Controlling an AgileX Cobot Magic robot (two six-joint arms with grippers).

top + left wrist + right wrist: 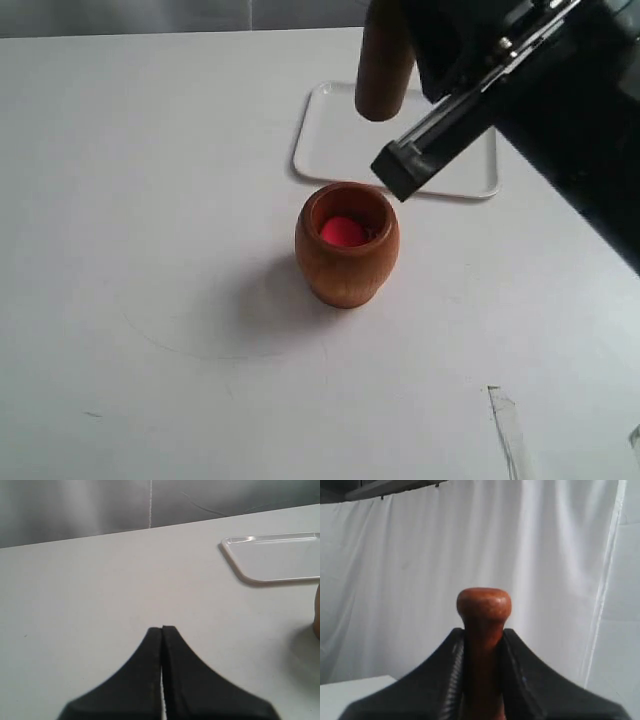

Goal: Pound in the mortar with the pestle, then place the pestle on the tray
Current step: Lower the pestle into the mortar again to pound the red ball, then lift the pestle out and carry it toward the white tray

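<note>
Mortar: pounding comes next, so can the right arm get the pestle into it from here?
Probably yes: the right gripper grips the pestle, raised near the mortar, whose mouth stands open with only a red lump inside.

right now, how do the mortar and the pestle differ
The mortar stands on the table; the pestle hangs in the air, thick end down, held by the right gripper with its jaws shut on the neck. The mortar is a squat, hollow barrel with something red inside; the pestle is a slim, solid club. Both are brown wood.
</note>
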